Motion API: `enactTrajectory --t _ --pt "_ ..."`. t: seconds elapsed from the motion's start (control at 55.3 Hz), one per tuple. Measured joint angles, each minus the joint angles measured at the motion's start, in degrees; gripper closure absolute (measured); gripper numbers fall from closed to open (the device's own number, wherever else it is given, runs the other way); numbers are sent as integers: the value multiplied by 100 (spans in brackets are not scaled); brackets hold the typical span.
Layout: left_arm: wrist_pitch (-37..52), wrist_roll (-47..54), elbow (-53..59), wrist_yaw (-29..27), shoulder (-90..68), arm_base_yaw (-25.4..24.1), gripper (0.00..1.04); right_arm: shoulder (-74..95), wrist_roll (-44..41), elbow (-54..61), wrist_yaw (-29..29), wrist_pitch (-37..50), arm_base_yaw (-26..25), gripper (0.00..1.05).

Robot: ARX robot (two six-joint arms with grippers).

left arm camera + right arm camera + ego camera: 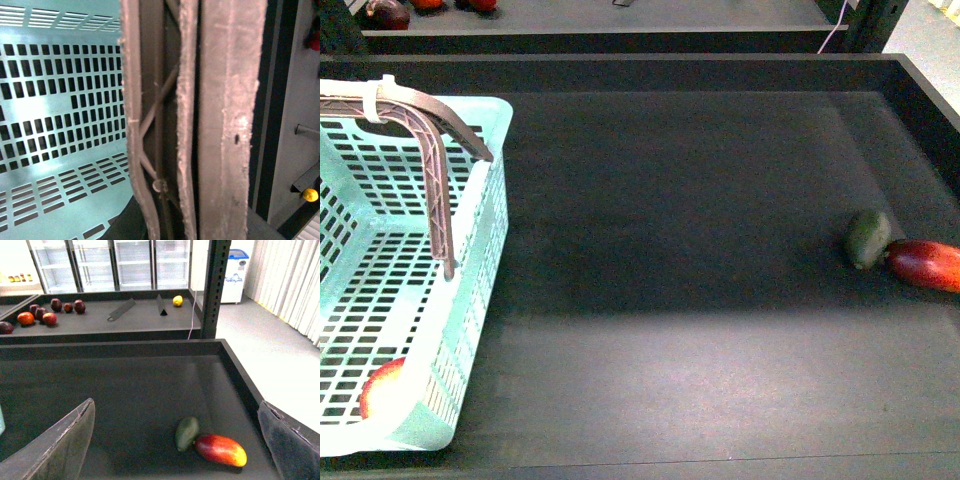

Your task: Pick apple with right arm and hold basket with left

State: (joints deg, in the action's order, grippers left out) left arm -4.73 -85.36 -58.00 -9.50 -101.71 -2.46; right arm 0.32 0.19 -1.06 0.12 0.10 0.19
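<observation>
round red apple (382,388) | in slotted turquoise plastic basket (480,260) | ribbed brown handles (440,140)

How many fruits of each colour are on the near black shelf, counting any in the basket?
Red with yellow, the apple in the basket: 1
Dark green fruit: 1
Long dark-red fruit: 1
Total: 3

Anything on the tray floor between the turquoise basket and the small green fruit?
No. In the front view the dark tray floor is bare between the turquoise slotted plastic basket and the small dark green fruit.
</observation>
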Motion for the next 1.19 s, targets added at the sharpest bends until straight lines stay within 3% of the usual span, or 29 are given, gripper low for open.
enactTrajectory --t 0.109,0.271,0.398,0.525,0.796,0.814,0.85,0.905,1.013,1.122,1.194 --pt "-92 -114 15 26 11 31 71 0 0 0 0 0 0 9" --pt "-426 -282 162 50 444 17 30 0 0 0 0 -2 0 9" --pt "-699 -197 542 138 1067 -197 5 0 0 0 0 0 0 9" --pt "-1010 151 844 221 1856 -417 7 0 0 0 0 -2 0 9" --pt "-935 363 879 313 1967 -431 8 0 0 0 0 0 0 9" --pt "-772 507 940 361 1965 -448 9 0 0 0 0 0 0 9" --pt "501 1425 1434 979 2006 -487 16 0 0 0 -2 -2 0 9" --pt "2129 2763 2151 1436 2039 -505 25 0 0 0 4 -2 0 9" --pt "4824 5333 3322 1593 2223 -393 42 -2 0 0 -7 -2 0 9" --pt "5845 7259 3753 1499 2741 -332 60 -2 0 0 -7 -2 0 9" --pt "5904 7750 3954 1438 3012 -286 71 -4 0 0 -4 -2 0 9"
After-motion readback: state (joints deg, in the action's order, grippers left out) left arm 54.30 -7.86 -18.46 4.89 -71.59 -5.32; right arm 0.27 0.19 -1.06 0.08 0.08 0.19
